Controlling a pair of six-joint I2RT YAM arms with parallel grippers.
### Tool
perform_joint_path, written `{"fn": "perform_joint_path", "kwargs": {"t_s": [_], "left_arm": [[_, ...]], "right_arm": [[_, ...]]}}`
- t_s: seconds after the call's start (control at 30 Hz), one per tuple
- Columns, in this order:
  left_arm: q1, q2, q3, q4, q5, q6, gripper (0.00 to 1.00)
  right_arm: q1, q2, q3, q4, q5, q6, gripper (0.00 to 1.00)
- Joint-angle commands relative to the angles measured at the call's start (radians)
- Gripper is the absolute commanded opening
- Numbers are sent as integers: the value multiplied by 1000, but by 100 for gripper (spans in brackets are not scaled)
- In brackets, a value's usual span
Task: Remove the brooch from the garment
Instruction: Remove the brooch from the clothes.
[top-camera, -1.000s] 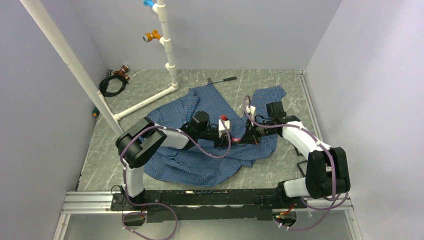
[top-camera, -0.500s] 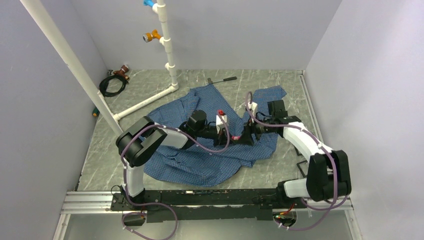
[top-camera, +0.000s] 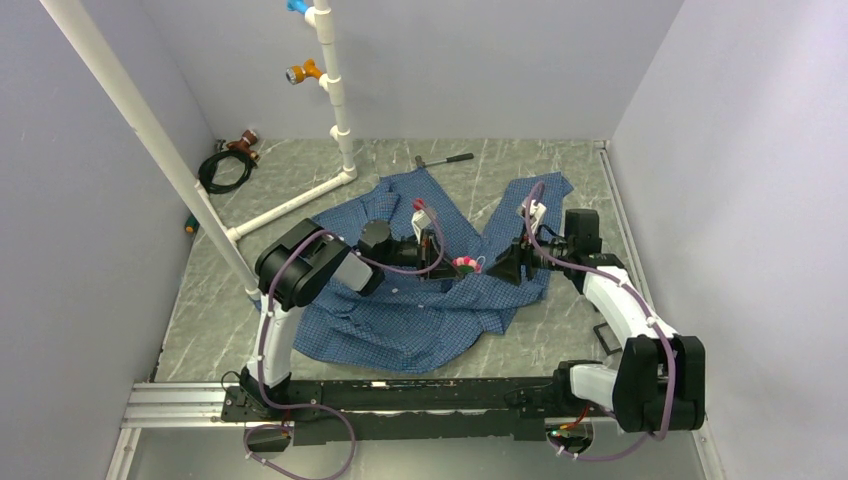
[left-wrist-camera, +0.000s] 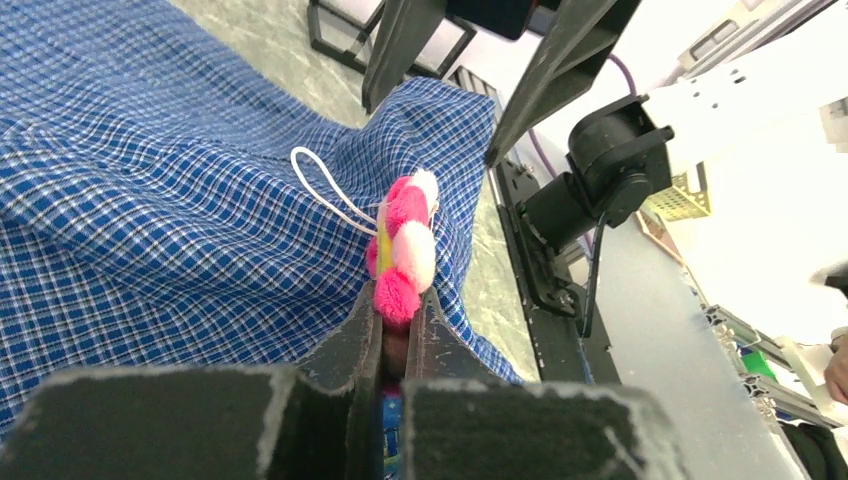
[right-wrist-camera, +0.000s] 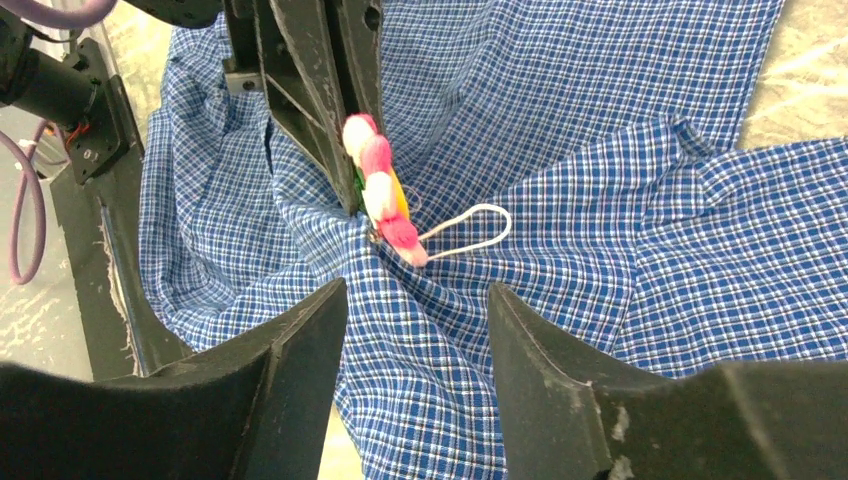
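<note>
Grey-green marbled tabletop (top-camera: 200, 330) w/ blue checked garment (top-camera: 420, 320) crumpled across the middle. Far left: black cable coil (top-camera: 225, 170), w/ white pipe frame (top-camera: 290, 205) base lying diagonal nearby. Far centre: slim tool (top-camera: 445, 158) just past garment. Right side: small black frame (top-camera: 605, 335).

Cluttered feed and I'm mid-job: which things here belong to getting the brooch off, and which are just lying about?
In the job:
brooch
shirt
left gripper, jaws shut on the brooch
right gripper, jaws open, facing the brooch

Lying about:
white pipe frame
coiled black cable
black-handled tool beyond the shirt
</note>
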Motion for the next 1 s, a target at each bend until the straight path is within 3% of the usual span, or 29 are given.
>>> {"fn": "perform_joint_path", "kwargs": {"t_s": [0.0, 0.37, 0.73, 0.97], "left_arm": [[3, 5, 32, 199, 44, -152, 0], [3, 37, 52, 314, 43, -274, 0], [3, 52, 59, 335, 18, -315, 0], [5, 33, 51, 337, 6, -316, 0]], "right_arm": [[-4, 15, -21, 77, -52, 11, 54], [13, 46, -90, 254, -114, 67, 53], [142, 76, -91, 256, -74, 83, 50], [155, 73, -76, 250, -88, 98, 52]]}}
